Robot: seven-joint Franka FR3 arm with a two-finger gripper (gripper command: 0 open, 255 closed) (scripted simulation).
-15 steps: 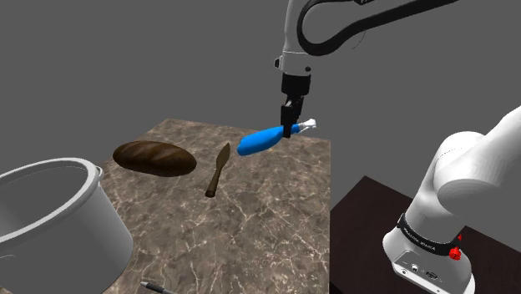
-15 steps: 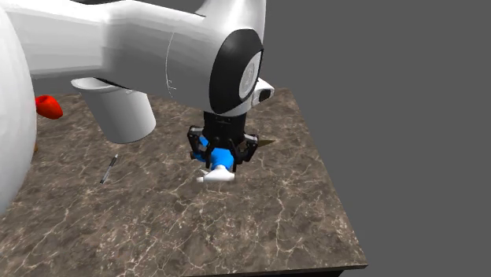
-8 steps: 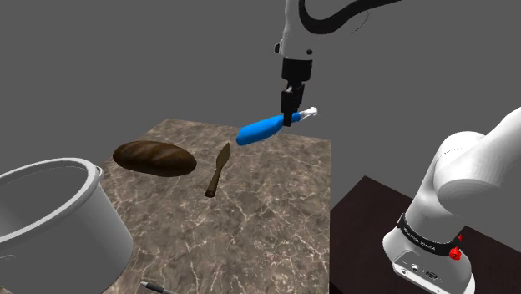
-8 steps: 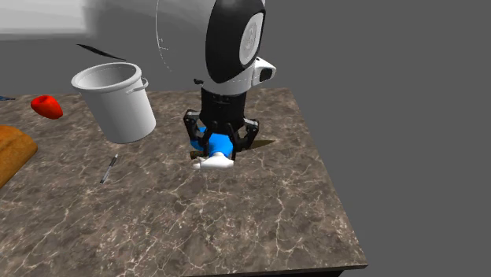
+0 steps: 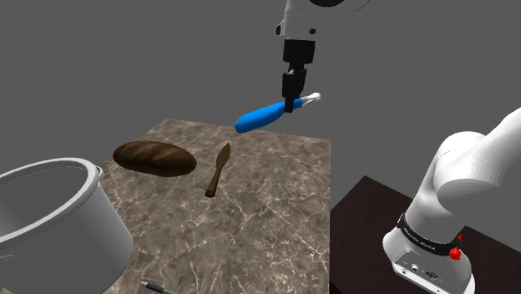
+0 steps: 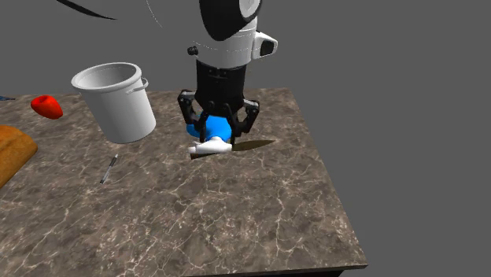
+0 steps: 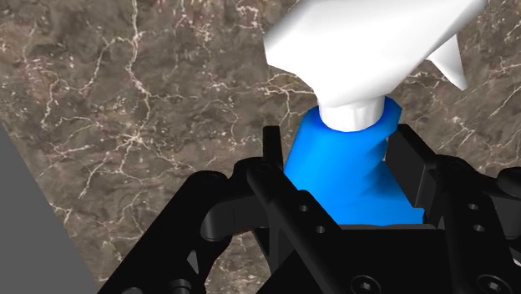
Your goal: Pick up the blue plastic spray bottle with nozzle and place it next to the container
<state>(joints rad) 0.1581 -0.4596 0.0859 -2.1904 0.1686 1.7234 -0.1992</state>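
Flat sim light — crisp w/ faint shadows

Marble tabletop [image 5: 275,217] before you. Brown loaf [image 5: 154,158] lies toward shoulder view's left, brown knife-shaped tool [image 5: 217,169] beside it, not touching. At second exterior view's left you find thin pen-like stick [image 6: 108,168], red item [image 6: 46,106] and orange-brown slab [image 6: 12,153].

Part of blue white-nozzled spray bottle [image 7: 357,125] hidden from you by black gripper [image 7: 336,149]; white round pot [image 5: 79,225] cropped at shoulder view's left.
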